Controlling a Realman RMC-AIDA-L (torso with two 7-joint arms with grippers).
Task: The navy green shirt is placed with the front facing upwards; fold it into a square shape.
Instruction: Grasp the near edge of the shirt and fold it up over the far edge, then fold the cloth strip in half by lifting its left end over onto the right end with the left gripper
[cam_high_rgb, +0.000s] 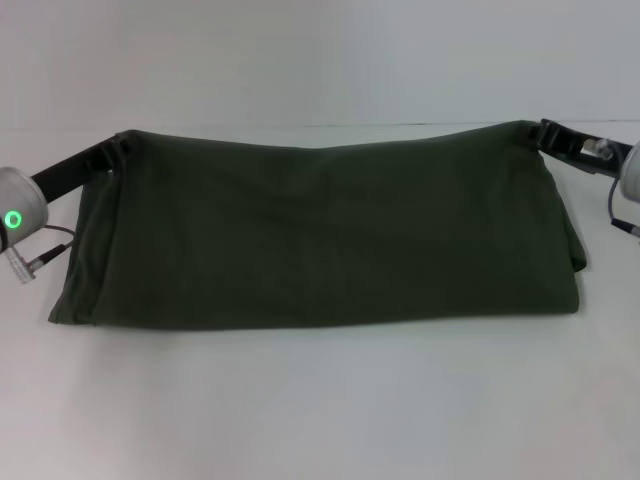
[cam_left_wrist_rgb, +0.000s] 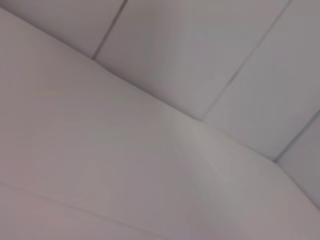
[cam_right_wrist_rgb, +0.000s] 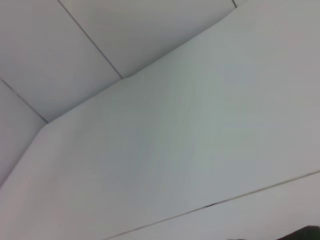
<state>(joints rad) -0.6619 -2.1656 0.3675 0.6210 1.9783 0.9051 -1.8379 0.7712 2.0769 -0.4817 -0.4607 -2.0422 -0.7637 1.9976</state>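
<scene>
The dark olive-green cotton shirt (cam_high_rgb: 320, 235) lay across the white tabletop (cam_high_rgb: 320, 410) as a wide band, doubled over on itself, with no lettering showing on its upper face. Its near edge rested flat on the tabletop; its far edge was raised at both corners and sagged slightly in the middle.

The left end effector (cam_high_rgb: 112, 152) was at the far left corner of the shirt, clenched on the fabric there. The right end effector (cam_high_rgb: 540, 132) was at the far right corner, likewise grasping the fabric. Both black fingers sets were partly hidden by cloth. A green indicator light (cam_high_rgb: 13, 219) was lit on the left arm's wrist housing.

The left wrist view and the right wrist view showed only pale tabletop and panelled wall surfaces, apart from a bit of something black at the bottom right corner of the right wrist view.
</scene>
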